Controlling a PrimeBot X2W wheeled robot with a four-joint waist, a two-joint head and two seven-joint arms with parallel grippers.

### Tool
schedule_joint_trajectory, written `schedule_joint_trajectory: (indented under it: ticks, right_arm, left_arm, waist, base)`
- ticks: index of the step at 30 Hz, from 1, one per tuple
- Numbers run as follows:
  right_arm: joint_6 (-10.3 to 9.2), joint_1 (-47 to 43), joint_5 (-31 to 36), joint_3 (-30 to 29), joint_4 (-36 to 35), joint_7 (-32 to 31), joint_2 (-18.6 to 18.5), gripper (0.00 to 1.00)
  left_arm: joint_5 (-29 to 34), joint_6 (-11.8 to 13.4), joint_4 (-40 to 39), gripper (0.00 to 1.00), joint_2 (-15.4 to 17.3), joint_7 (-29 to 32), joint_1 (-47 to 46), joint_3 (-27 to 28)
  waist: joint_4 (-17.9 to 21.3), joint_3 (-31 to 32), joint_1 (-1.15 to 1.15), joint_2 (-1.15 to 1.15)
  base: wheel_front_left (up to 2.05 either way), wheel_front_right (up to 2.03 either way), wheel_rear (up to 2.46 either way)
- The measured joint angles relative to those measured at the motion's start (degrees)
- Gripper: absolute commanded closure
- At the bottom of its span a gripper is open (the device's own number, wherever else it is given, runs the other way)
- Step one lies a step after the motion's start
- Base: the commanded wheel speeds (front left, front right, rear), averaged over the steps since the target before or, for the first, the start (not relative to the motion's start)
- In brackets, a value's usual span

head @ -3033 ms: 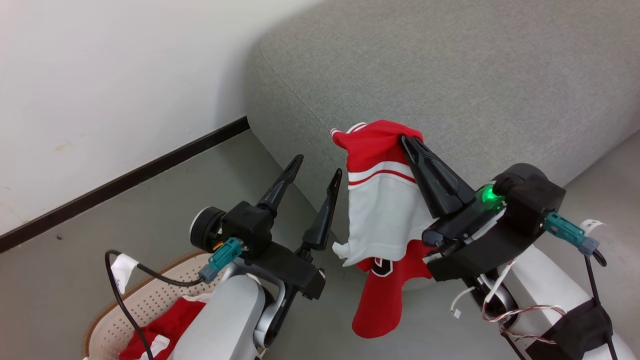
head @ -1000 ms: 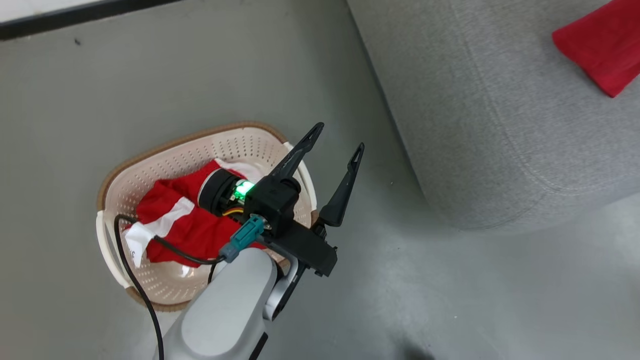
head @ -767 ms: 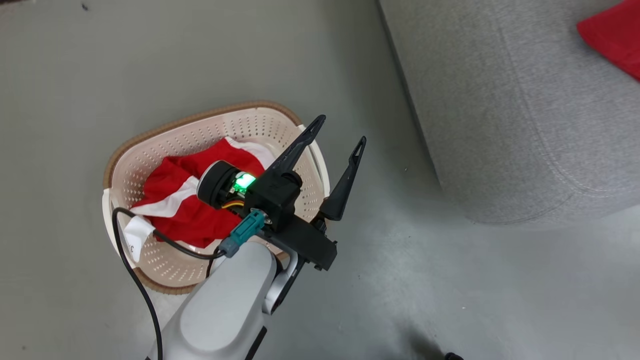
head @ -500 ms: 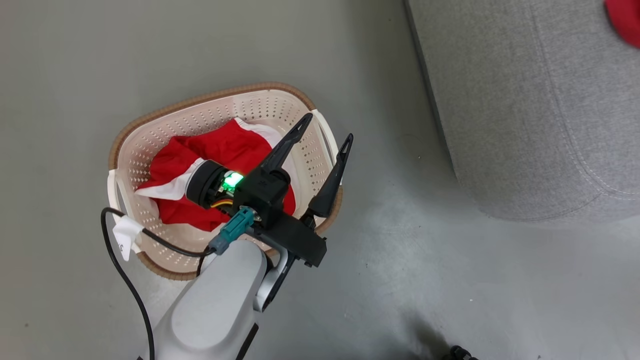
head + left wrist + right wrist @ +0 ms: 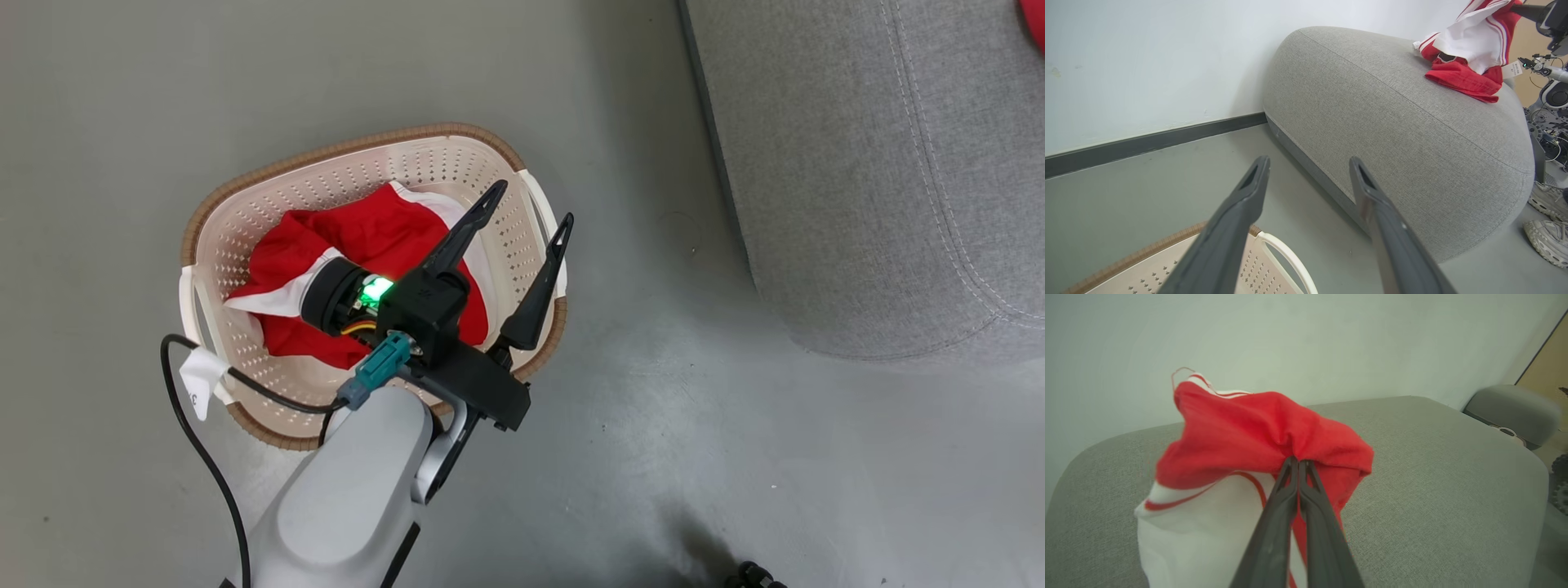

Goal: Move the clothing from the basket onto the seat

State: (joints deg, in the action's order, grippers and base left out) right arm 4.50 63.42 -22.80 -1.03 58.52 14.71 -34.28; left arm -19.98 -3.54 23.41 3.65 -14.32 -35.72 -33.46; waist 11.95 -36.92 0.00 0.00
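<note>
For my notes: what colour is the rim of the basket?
Brown, woven-looking, on the cream basket. The head view shows it best.

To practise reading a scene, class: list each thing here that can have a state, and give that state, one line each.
basket, upright, holding clothing.
clothing in basket, crumpled, not gripped.
left pincer, open, empty, above the basket's edge.
right pincer, shut on lifted garment.
lifted garment, bunched, lower end lying on seat.
seat, bearing that end.
</note>
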Motion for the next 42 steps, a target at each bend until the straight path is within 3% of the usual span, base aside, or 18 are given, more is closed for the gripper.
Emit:
schedule_joint_trajectory:
  ticks: [12, 13, 14, 15, 16, 34, 42]
  right_arm:
    - [-0.54, 3.46, -0.97, -1.94, 1.05, 0.01, -0.79, 1.0]
    - [-0.55, 3.71, -0.97, -1.93, 1.07, 0.01, -0.64, 0.8]
    - [-0.57, 3.86, -0.97, -1.93, 1.07, 0.01, -0.4, 0.53]
    - [-0.77, 3.87, -0.97, -1.9, 1.1, 0.01, -0.19, 0.11]
    - [-0.8, 3.87, -0.96, -1.88, 1.22, 0.01, -0.07, 0.0]
    - [0.18, -0.98, 2.12, 1.02, -2.11, 0.0, 3.68, 0.0]
    - [1.54, -5.11, 2.32, 1.71, -6.36, 0.0, 5.71, 0.0]
  left_arm:
    - [0.38, -0.52, 0.32, 0.0, -0.07, 0.0, -0.19, 0.03]
    - [0.38, -0.52, 0.33, 0.0, -0.07, 0.0, -0.19, 0.07]
    - [0.38, -0.52, 0.36, 0.0, -0.07, 0.0, -0.19, 0.11]
    - [0.38, -0.52, 0.36, 0.0, -0.07, 0.0, -0.19, 0.14]
    - [0.38, -0.52, 0.36, 0.0, -0.07, 0.0, -0.19, 0.22]
    - [0.3, -0.56, 1.34, 0.0, -0.4, 0.0, -0.19, 1.62]
    - [-1.01, -0.48, 2.01, 0.0, -0.6, 0.0, 0.46, 3.87]
  waist:
    - [0.01, -0.09, 0.0, 0.0]
    - [-0.06, -0.12, 0.0, 0.0]
    - [-0.13, -0.15, 0.0, 0.0]
    - [-0.22, -0.16, 0.0, 0.0]
    - [-0.31, -0.16, 0.0, 0.0]
    - [-0.94, 2.16, 0.0, 0.0]
    - [-1.8, 5.19, 0.0, 0.0]
  base:
    - [0.0, 0.0, 0.0]
    - [0.0, 0.0, 0.0]
    - [0.0, 0.0, 0.0]
    - [0.0, 0.0, 0.0]
    - [0.0, 0.0, 0.0]
    - [0.0, 0.0, 0.0]
    - [0.0, 0.0, 0.0]
